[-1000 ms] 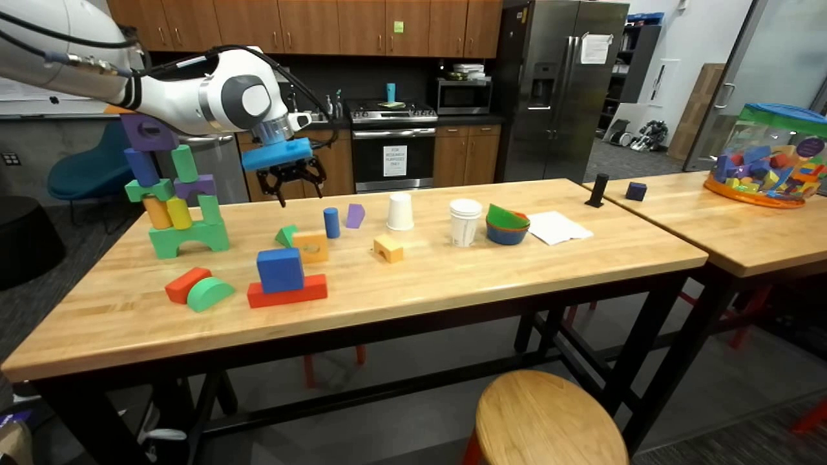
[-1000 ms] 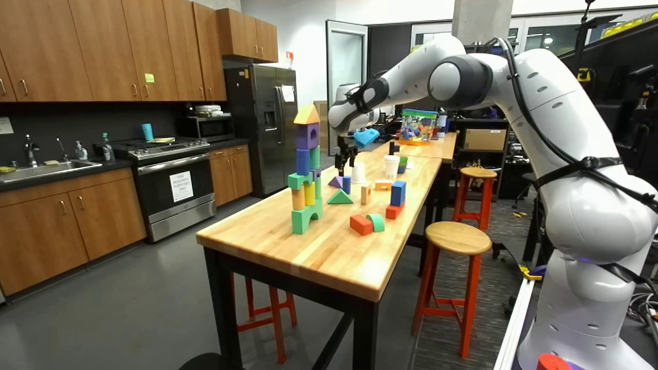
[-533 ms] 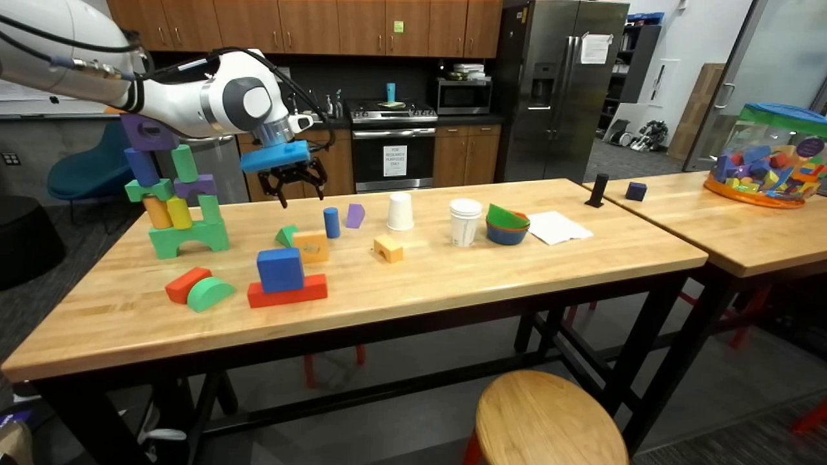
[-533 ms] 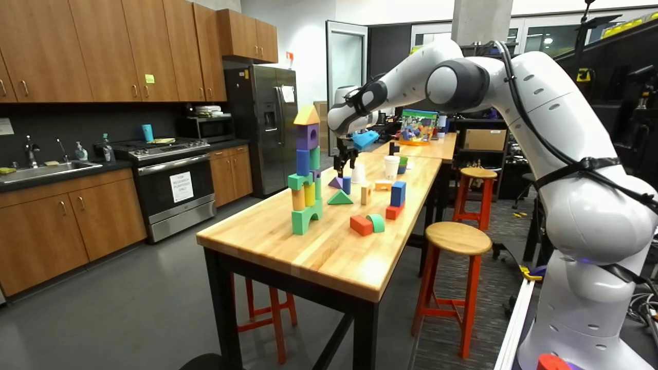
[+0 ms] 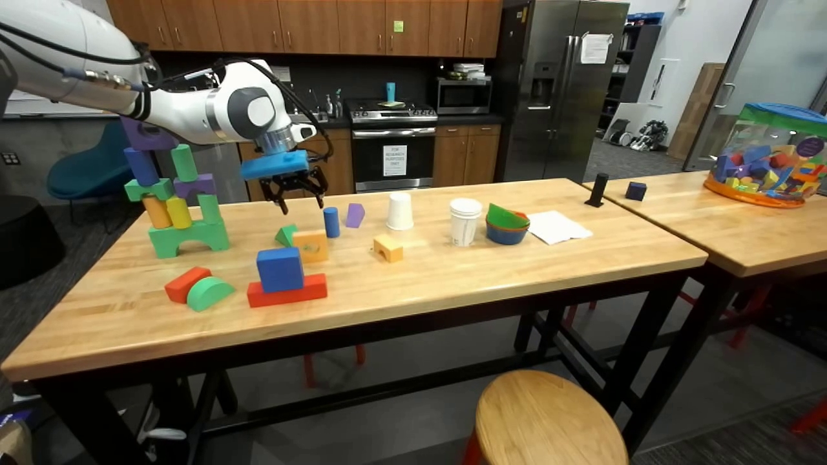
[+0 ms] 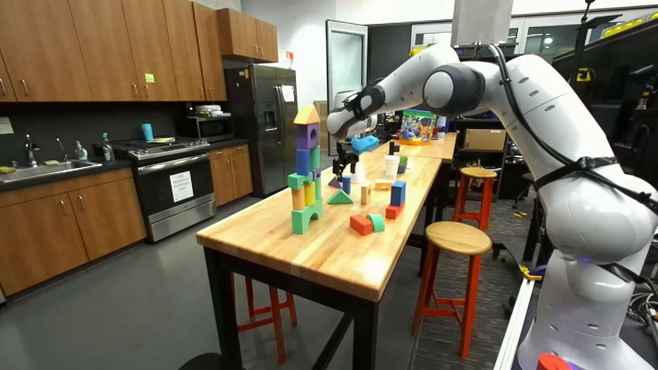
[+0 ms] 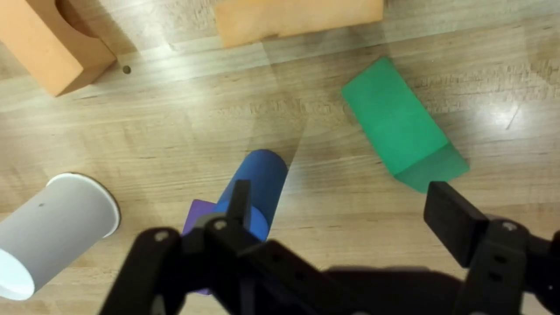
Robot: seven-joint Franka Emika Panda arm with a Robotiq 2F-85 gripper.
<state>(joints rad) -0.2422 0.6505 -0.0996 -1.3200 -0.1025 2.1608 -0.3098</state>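
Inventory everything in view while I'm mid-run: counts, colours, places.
Tables: 2, tan, adjacent
Block tower: 1, multicoloured, table end
Cylinder: 1, blue, table
Wedge: 1, purple, beside cylinder
Prism: 1, green, near cylinder
Holed block, arch: 1 each, orange, table
Brick, bar: 1 each, red, table
Square block: 1, blue, atop bar
Semicircle: 1, green, beside brick
Inverted cup, upright cup (perhaps stacked), paper: 1 each, white, table
Bowls: several, multicoloured, beside paper
Post: 1, black, table
Loose block: 1, navy, second table
Block jar: 1, clear, second table
Stools: 3+, red-legged, floor
Fridge, stove, microwave: 1 each, dark/steel, wall
Arm: 1, white, over table
Pincer: 1, black, open near cylinder
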